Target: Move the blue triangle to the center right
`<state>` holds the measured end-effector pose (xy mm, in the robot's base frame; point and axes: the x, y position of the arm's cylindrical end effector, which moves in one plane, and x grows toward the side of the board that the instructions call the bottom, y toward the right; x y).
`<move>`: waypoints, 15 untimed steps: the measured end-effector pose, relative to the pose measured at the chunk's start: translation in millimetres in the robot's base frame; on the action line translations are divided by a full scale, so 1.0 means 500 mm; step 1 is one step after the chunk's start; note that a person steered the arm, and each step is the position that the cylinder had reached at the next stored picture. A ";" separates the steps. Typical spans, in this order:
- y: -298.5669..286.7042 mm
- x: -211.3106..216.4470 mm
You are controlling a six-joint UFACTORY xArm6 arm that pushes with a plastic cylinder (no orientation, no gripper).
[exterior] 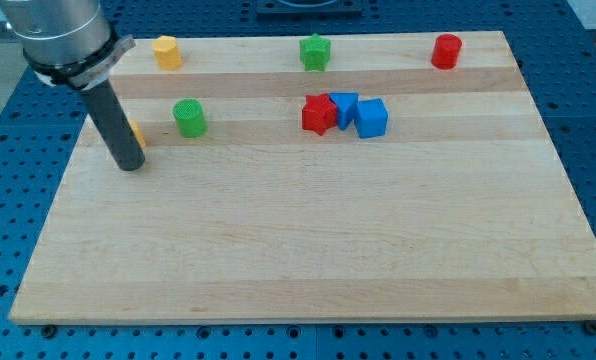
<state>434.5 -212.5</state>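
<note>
The blue triangle (344, 106) lies in the upper middle of the wooden board (308, 250), squeezed between a red star (319, 115) on its left and a blue cube (372, 118) on its right, touching both. My tip (130, 166) rests on the board at the view's far left, well left of these blocks. A yellow-orange block (137, 133) is mostly hidden behind the rod just above the tip; its shape cannot be made out.
A green cylinder (189, 117) stands right of the rod. Along the top edge are a yellow hexagon (167, 51), a green star (316, 51) and a red cylinder (446, 50). Blue perforated table surrounds the board.
</note>
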 end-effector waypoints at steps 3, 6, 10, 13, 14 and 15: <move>0.313 0.000; 0.474 -0.070; 0.516 -0.128; 0.466 -0.130; 0.454 -0.170; 0.473 -0.184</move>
<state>342.4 23.9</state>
